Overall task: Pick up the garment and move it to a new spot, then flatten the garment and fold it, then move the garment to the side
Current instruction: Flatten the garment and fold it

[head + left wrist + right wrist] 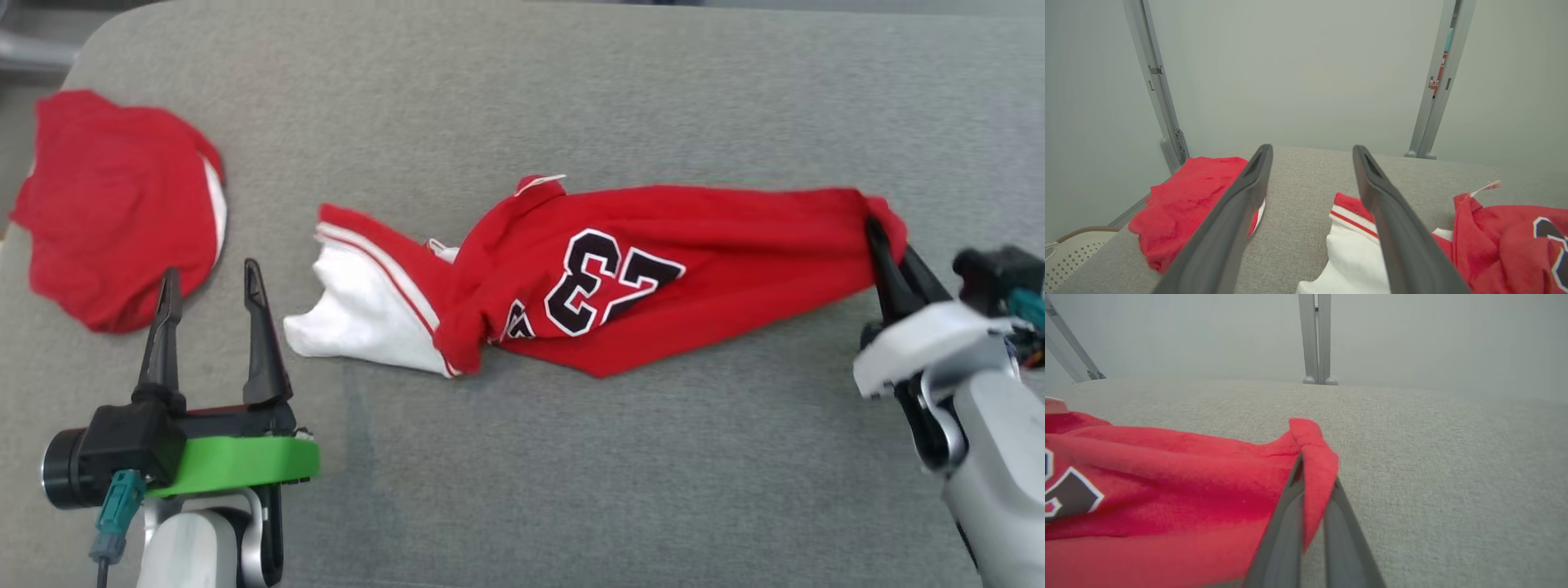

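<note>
On the grey counter (571, 490), head view, the red garment (653, 269) lies stretched, its right end pinched by the closed right claw (888, 245); the left claw (208, 286) gapes empty near a red cloth (114, 204). Left wrist: fingers (1241, 204) spread wide. Right wrist: fingers (1285, 531) clamp a red fold

The head view looks steeply down from well above the grey pad (571, 457), taking in the whole jersey (620, 278), with the left gripper (211, 271) at lower left and the right gripper (888, 237) at the right edge. The left wrist view sits low and near the pad, facing the far wall (1306, 73), and shares the jersey's white end and the red cloth (114, 204) with the head view. The right wrist view lies lower, close against the jersey's red end, facing that wall too.
</note>
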Motion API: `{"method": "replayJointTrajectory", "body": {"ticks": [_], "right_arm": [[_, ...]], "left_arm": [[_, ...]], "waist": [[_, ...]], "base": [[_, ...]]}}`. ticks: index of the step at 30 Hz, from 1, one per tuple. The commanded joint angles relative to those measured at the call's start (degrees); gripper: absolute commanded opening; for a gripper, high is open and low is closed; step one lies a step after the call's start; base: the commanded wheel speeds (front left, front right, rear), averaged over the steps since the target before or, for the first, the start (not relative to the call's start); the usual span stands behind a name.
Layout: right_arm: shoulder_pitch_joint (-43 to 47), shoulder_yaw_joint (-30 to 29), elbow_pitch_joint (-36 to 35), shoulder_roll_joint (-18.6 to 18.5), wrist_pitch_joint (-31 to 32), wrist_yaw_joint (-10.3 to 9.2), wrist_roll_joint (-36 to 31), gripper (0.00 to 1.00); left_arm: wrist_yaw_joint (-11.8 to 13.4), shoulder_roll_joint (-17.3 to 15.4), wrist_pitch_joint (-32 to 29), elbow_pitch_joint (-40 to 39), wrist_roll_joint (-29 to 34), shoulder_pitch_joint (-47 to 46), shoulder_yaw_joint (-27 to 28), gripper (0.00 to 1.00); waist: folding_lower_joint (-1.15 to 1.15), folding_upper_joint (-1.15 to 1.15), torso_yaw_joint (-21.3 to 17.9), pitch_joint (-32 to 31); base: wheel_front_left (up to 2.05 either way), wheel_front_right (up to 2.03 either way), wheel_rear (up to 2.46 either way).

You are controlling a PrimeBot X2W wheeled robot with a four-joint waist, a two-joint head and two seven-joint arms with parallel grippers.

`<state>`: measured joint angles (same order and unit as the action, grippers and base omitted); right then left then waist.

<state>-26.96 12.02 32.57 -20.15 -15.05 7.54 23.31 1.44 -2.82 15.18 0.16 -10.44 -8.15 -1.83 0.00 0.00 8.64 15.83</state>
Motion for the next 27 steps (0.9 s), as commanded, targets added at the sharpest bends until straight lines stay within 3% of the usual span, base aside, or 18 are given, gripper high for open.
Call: {"method": "replayJointTrajectory", "body": {"ticks": [1, 15, 17, 27], "right_arm": [[3.29, -2.16, -2.07, 0.1, -0.17, -0.1, -0.25, 0.0], [26.41, -20.76, -17.41, 5.31, 3.1, -0.09, -3.37, 0.0], [27.18, -21.1, -18.91, 6.12, 3.75, -0.09, -4.01, 1.0], [25.01, -18.33, -28.24, 8.74, 1.12, -0.08, -7.73, 1.0]], "left_arm": [[-0.34, -0.14, -0.05, 0.1, 0.48, 0.99, 0.43, 1.0], [-1.02, -0.15, -0.05, 0.31, 1.0, 1.8, 1.92, 1.0], [-1.06, -0.15, -0.05, 0.44, 0.97, 1.76, 2.05, 1.0], [-2.04, -0.15, -0.04, 1.65, 1.6, 2.91, 2.74, 1.0]], "waist": [[0.0, 0.0, -4.43, -3.35], [0.0, 0.0, -9.88, -4.08], [0.0, 0.0, -10.36, -4.13], [0.0, 0.0, -11.11, -6.1]], "base": [[0.0, 0.0, 0.0], [0.0, 0.0, 0.0], [0.0, 0.0, 0.0], [0.0, 0.0, 0.0]]}}
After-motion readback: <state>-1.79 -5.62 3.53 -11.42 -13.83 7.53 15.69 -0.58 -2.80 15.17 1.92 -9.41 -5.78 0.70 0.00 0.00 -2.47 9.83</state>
